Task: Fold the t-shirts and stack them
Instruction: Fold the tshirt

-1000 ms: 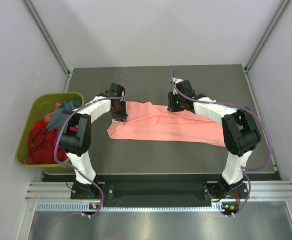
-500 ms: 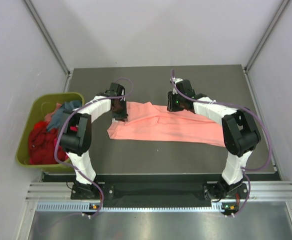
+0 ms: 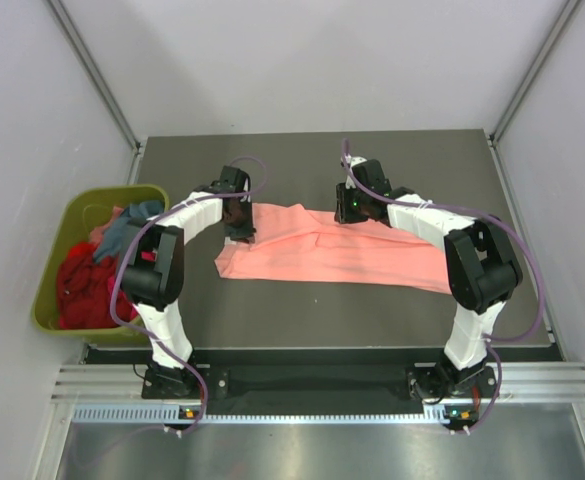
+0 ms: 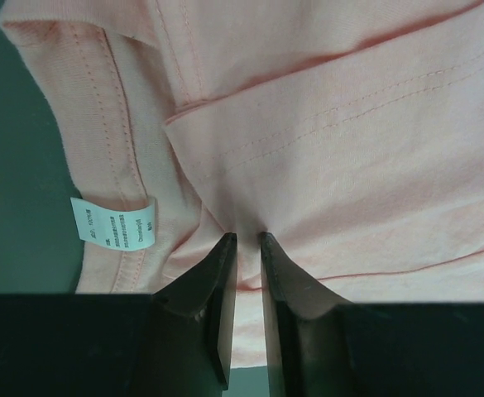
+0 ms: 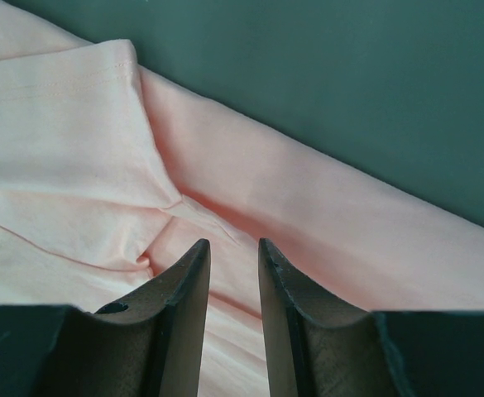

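Observation:
A large salmon-pink t-shirt (image 3: 342,255) lies spread across the middle of the dark table, folded into a long band. My left gripper (image 3: 240,232) is down on its far left corner, by the collar. In the left wrist view the left gripper (image 4: 247,240) has narrow jaws with pink cloth (image 4: 349,149) lying beneath them and creases running to the tips. A white label (image 4: 112,223) shows beside the left gripper. My right gripper (image 3: 350,212) hovers above the shirt's far edge. In the right wrist view the right gripper (image 5: 233,244) is part open and empty above the cloth.
An olive-green bin (image 3: 47,290) stands off the table's left edge, holding a red shirt (image 3: 77,285) and a teal one (image 3: 122,230). Grey walls close in both sides. Bare dark table (image 3: 302,315) lies in front of the pink shirt.

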`<state>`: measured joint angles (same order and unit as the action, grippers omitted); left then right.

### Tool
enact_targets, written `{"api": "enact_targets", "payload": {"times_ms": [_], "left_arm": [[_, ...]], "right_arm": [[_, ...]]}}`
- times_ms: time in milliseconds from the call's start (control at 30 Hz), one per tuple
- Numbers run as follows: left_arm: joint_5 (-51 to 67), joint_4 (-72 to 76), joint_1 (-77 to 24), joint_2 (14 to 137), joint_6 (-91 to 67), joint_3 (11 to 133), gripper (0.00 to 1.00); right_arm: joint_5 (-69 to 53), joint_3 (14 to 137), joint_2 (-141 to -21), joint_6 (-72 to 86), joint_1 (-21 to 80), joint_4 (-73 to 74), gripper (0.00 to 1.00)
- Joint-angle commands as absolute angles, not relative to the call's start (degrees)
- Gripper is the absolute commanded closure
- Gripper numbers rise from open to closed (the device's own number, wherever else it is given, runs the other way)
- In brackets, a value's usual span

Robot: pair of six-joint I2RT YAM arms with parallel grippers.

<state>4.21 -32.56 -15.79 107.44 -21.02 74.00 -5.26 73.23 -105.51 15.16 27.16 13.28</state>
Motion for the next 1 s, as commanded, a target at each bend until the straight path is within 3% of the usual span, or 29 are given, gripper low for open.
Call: {"api": "enact_targets", "payload": {"times_ms": [0, 167, 267, 433, 533, 567, 633, 967], "left_arm": [[5.01, -29.97, -15.64, 108.20, -20.13, 73.65, 0.77], [4.48, -29.88, -15.64, 108.37, -19.51, 74.00, 0.90], [3.70, -31.20, -15.64, 108.98, -19.77, 74.62, 0.80], [3.87, -30.41, -15.64, 108.98, -19.78, 73.83, 0.77], [4.66, -29.88, -15.64, 109.07, -19.51, 73.74, 0.85], [4.66, -29.88, -15.64, 109.07, -19.42, 73.74, 0.93], [4.22, -30.23, -15.64, 108.81, -19.42, 74.18, 1.00], [2.73, -33.39, -16.00, 106.79, -19.25, 77.25, 1.00]], "right_arm": [[-5.36, 75.23, -104.24, 14.85, 28.04, 12.39, 0.69], [-5.36, 74.71, -103.71, 14.85, 28.04, 12.39, 0.69], [-5.36, 74.62, -103.45, 14.94, 28.04, 12.39, 0.69], [-5.19, 74.62, -103.10, 14.85, 28.04, 12.66, 0.69], [-5.19, 74.79, -103.01, 14.68, 28.04, 12.92, 0.69], [-5.19, 74.88, -103.01, 14.59, 28.04, 12.92, 0.69], [-5.10, 74.88, -103.01, 14.59, 28.04, 13.01, 0.69], [-5.01, 74.97, -103.18, 14.59, 28.04, 12.92, 0.69]]}}
